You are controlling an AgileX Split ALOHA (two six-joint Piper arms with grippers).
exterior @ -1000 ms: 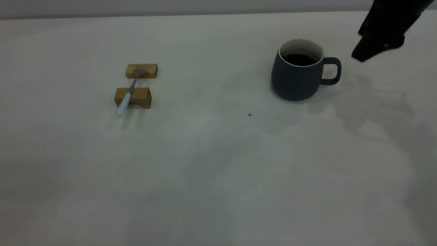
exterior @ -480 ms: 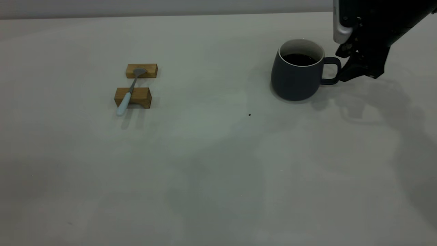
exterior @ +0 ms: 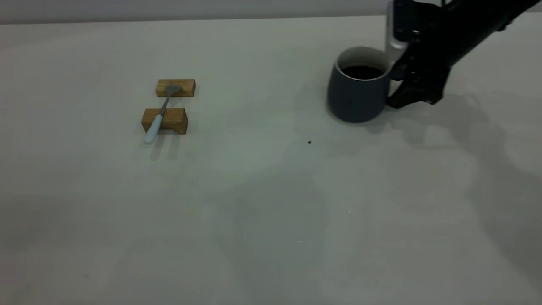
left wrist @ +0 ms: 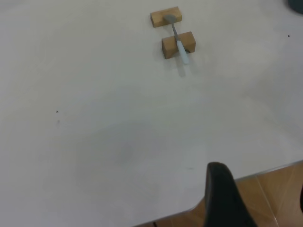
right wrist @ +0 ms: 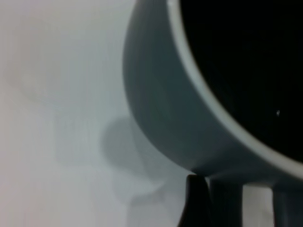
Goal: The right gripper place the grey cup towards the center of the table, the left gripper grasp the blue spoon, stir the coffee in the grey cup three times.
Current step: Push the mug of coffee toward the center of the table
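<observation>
Table (exterior: 262, 212): pale grey-white surface that carries everything; a tiny dark speck (exterior: 309, 142) lies on it in front of the grey cup, a little to the cup's left.

Left gripper (left wrist: 258, 201): seen only in the left wrist view, at the near edge of the table, well apart from the grey cup. One black finger (left wrist: 222, 196) shows and the other is only a sliver at the border, with a wide gap between them, so the fingers stand apart and hold nothing.

Blue spoon (exterior: 160, 113): well to the left of the grey cup, untouched. It lies across two small wooden blocks, the light-blue handle over the nearer block (exterior: 165, 120) and pointing toward the camera, the metal bowl on the farther block (exterior: 175, 87).

Grey cup (exterior: 358, 91): stands upright on the table, at the right and far part of it, not at the centre. The handle side is covered by the right gripper.

Coffee (exterior: 362, 72): dark, flat surface inside the grey cup, below the white rim.

Right gripper (exterior: 400, 87): directly at the right side of the grey cup, at the handle. In the right wrist view a dark fingertip (right wrist: 195, 205) sits just beside the handle root. Whether the fingers are clamped on the handle, I cannot tell.
</observation>
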